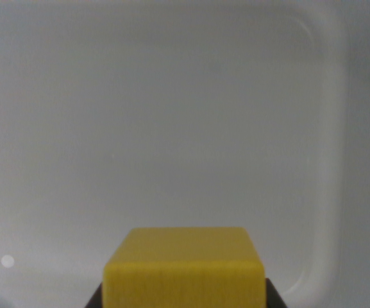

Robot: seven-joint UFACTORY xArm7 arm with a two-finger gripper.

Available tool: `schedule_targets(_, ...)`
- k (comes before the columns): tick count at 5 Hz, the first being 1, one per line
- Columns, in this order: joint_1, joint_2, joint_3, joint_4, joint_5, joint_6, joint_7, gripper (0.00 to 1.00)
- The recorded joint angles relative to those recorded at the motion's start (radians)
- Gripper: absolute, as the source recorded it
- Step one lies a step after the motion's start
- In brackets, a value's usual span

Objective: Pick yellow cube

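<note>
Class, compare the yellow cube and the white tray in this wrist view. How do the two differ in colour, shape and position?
Colour: the yellow cube is bright yellow; the white tray is pale grey-white.
Shape: the cube is a compact block with flat faces; the tray is broad and shallow with a raised rim and rounded corners.
Position: the cube sits at the bottom edge between dark parts of the end effector; the tray fills the background.
Both look plain and unmarked.

You will find no text, label, brand, number or sign to read here, neither on the plain yellow plastic cube (pixel 185 269) at the bottom edge nor on the smooth white tray (pixel 326 128) with its rounded raised rim behind it.
</note>
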Motion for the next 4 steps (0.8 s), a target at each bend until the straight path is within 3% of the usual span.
schedule_targets(1, 0.0, 0.0, 0.0, 0.0, 0.0, 0.0, 0.0, 1.0)
schedule_targets(4, 0.0005, -0.017, 0.0, 0.035, -0.0036, 0.052, 0.004, 1.0)
